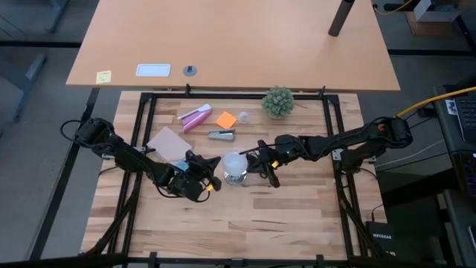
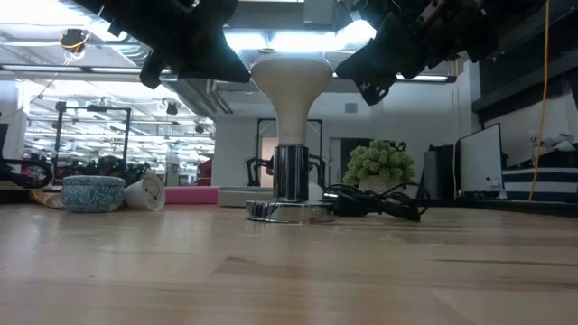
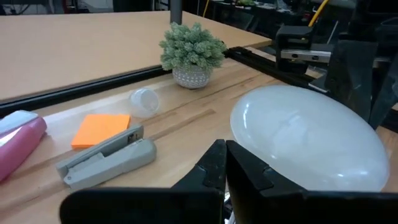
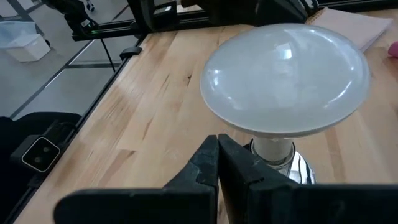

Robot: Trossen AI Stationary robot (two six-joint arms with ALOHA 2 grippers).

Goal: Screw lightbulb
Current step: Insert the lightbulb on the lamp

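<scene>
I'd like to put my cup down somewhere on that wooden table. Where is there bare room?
The near strip of the wooden table, in front of both arms, is bare. The middle is crowded: the lightbulb stands in its socket between the left tool and the right tool. Behind it lie the stapler, orange notes and plant.

Frosted glass on shiny chrome

You've got a smooth, milky lightbulb (image 4: 286, 78), polished metal socket (image 2: 290, 191), and a matt pale wood-plank surface (image 1: 245, 216).
</scene>
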